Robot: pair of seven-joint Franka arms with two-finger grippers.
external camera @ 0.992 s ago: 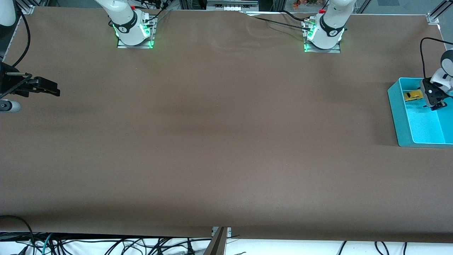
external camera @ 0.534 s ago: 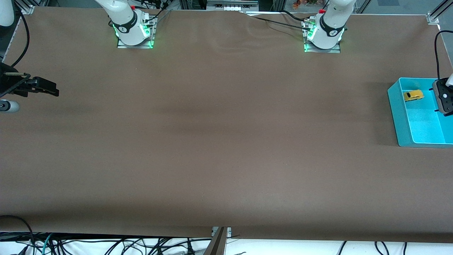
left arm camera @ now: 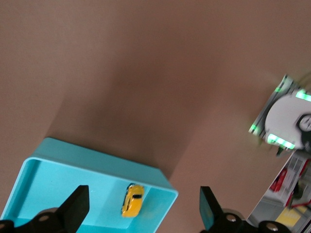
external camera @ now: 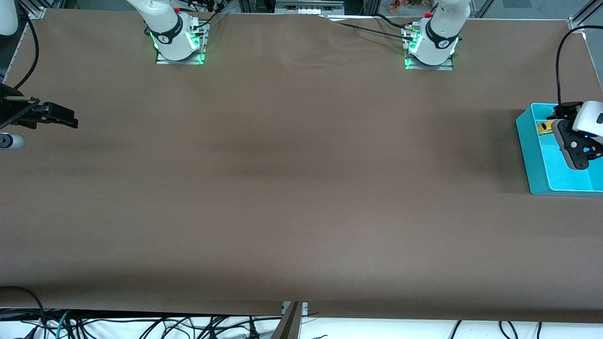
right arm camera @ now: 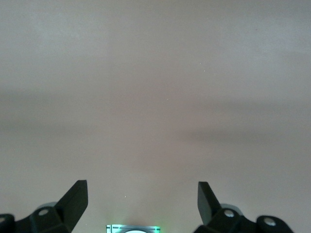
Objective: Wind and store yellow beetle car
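The left claw [external camera: 578, 151] is swinging back over the teal bin [external camera: 532, 155], partly covering the car again, fingers [left arm camera: 74, 209] spread wide and holding nothing. The yellow beetle car [left arm camera: 132, 200] is lying in the bin's corner nearest the robots' bases, at the left arm's end of the desk [external camera: 292, 188]. The right claw [external camera: 59, 116] is waiting, gaping wide and empty, over the desk's right-arm end.

One yellow beetle car [left arm camera: 132, 200], one turquoise bin [external camera: 537, 160], two pincers: left pincer [left arm camera: 141, 209], right pincer [right arm camera: 142, 199].
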